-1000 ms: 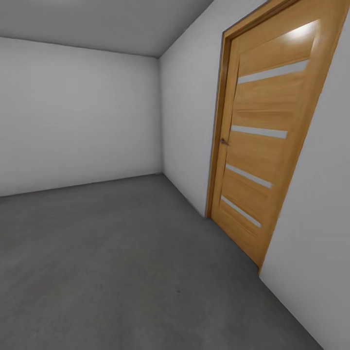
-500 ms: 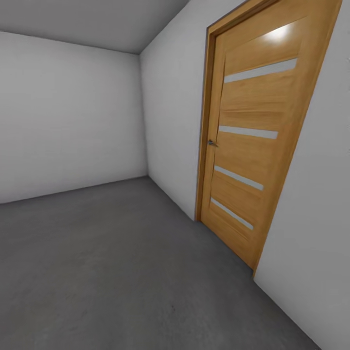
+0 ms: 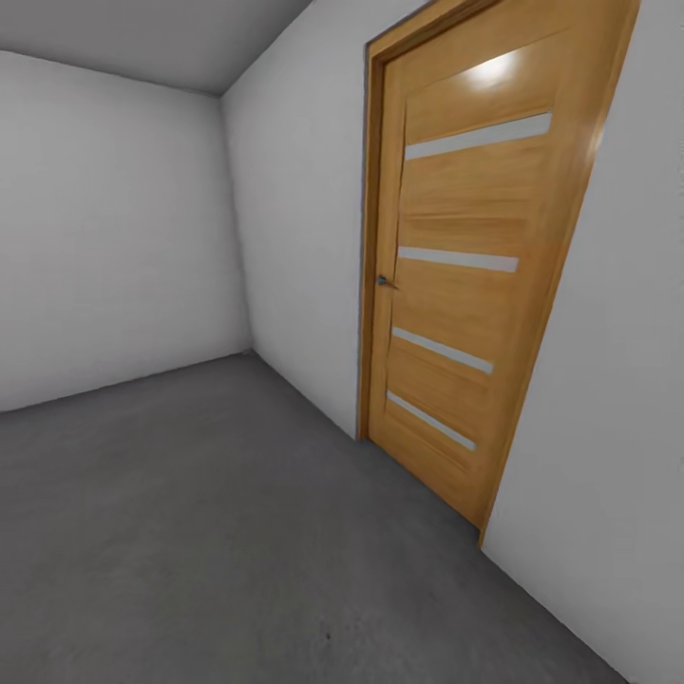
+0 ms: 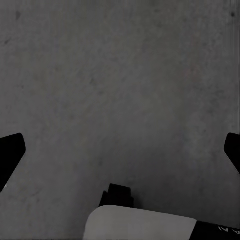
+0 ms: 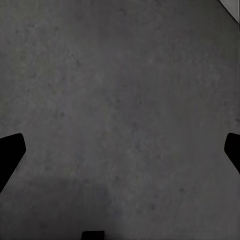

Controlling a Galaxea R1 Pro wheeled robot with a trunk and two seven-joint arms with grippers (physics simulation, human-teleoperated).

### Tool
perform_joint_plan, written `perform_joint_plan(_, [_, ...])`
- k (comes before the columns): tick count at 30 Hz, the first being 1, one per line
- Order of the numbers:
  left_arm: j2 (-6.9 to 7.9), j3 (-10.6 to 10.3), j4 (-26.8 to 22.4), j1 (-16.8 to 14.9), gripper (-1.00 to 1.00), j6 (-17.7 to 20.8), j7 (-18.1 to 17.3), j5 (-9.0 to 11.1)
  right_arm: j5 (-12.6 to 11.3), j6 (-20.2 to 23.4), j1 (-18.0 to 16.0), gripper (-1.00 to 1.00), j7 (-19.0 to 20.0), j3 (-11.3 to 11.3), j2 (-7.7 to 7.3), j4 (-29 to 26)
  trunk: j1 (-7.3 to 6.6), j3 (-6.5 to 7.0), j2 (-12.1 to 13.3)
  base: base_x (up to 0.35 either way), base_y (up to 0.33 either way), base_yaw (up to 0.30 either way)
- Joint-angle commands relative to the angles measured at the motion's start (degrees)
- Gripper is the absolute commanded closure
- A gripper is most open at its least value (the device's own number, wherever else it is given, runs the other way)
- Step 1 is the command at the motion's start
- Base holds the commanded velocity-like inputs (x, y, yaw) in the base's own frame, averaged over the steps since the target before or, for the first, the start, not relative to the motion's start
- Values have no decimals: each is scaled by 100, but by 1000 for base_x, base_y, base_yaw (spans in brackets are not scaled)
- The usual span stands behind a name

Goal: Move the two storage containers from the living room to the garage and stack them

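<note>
I am in the garage, with pale grey walls and a dark grey concrete floor (image 3: 190,532). The two storage containers are out of view. In the left wrist view my left gripper (image 4: 120,150) is open over bare floor (image 4: 130,75), its dark fingertips (image 4: 11,150) far apart with nothing between them. My right gripper (image 5: 120,152) is open too, fingertips (image 5: 11,150) spread wide above speckled concrete (image 5: 120,90), holding nothing.
A closed wooden door (image 3: 465,285) with horizontal pale slats and a small handle (image 3: 384,281) stands in the right wall. The room's far corner (image 3: 237,237) lies ahead on the left. Open concrete stretches across the front and left.
The whole head picture has slid to the left, so the camera has turned or moved; the door and corner sit further left in it. Nothing in the room has moved.
</note>
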Motion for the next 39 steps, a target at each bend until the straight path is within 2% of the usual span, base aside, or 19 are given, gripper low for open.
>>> perform_joint_plan(1, [-6,14,-20,4,-100,39,4,-4,0,-9,-3,-100,6,0,-2,1,3,-5,-3,278,219,-277])
perform_joint_plan(39, [2,14,-20,4,-100,39,4,-4,-1,-9,-3,-100,4,-9,0,1,3,-5,-3,278,219,-276])
